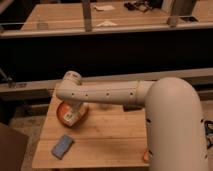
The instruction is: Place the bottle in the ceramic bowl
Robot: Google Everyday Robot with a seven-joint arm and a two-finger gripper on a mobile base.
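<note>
The ceramic bowl [62, 116], orange-red and shallow, sits at the back left of the wooden table [110, 137]. My white arm reaches from the right across the table. At its end, the gripper [75, 109] points down into the bowl. A whitish thing with a printed label, the bottle [70, 118], shows inside the bowl right under the gripper. The wrist hides the bottle's upper part, and whether the gripper touches it is hidden.
A blue-grey flat object [62, 146] lies near the table's front left corner. A small orange thing [146, 156] peeks out at the front right by my arm. A dark counter and railing run behind the table.
</note>
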